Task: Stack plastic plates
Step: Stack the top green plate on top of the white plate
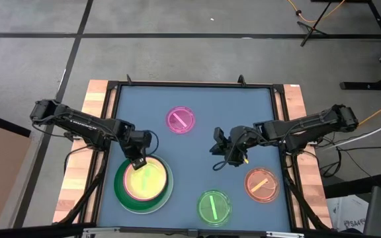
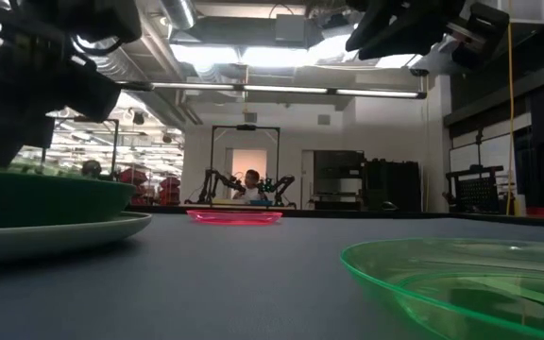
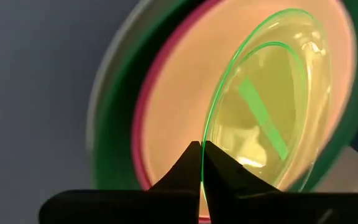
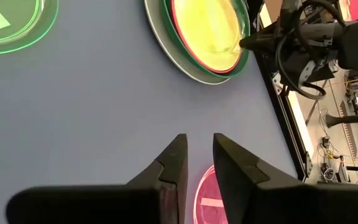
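Note:
Near the table's left front stands a stack: a large pale plate (image 1: 171,192), a dark green plate (image 3: 107,149), a magenta plate (image 3: 143,118) and a cream plate (image 3: 179,93). Over it is a small translucent green plate (image 3: 266,106), with my left gripper (image 1: 136,162) shut on its rim. A small pink plate (image 1: 180,120), an orange one (image 1: 262,185) and a second green one (image 1: 213,206) lie flat on the table. My right gripper (image 4: 199,149) hangs open above the table's middle, holding nothing. My left gripper pinches the small translucent green plate's rim (image 3: 205,134) between its two fingertips, at the edge nearest the table's far side. The fingers slant down from the far left. The plate sits tilted over the cream plate. Whether its lower edge touches the stack, I cannot tell.
The blue table top (image 1: 243,106) has a dark raised frame and wooden side strips (image 1: 94,99). Bare surface lies between the stack and the loose small plates. Across the room in the low view, a person sits by other robot arms (image 2: 250,184).

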Action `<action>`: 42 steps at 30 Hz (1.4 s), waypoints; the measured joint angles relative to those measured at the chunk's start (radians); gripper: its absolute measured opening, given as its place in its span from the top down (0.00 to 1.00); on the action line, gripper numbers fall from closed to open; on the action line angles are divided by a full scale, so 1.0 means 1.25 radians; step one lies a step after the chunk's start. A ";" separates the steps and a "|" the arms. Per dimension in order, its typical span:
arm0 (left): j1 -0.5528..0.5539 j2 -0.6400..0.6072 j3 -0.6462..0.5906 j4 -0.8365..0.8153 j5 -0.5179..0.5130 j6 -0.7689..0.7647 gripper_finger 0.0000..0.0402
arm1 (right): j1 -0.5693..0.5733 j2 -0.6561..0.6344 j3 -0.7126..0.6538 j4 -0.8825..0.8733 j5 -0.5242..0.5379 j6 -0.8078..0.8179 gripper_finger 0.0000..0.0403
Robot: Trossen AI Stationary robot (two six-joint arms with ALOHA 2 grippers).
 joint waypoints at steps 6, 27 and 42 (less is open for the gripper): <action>0.000 0.000 0.000 -0.014 -0.069 -0.001 1.00 | 0.000 0.000 0.000 0.000 0.000 0.000 0.82; -0.097 0.000 0.000 -0.007 -0.149 -0.072 1.00 | 0.000 0.000 0.000 0.000 0.001 0.000 0.82; -0.121 0.000 0.000 -0.004 -0.178 -0.072 1.00 | 0.000 0.000 0.000 0.000 0.001 0.000 0.82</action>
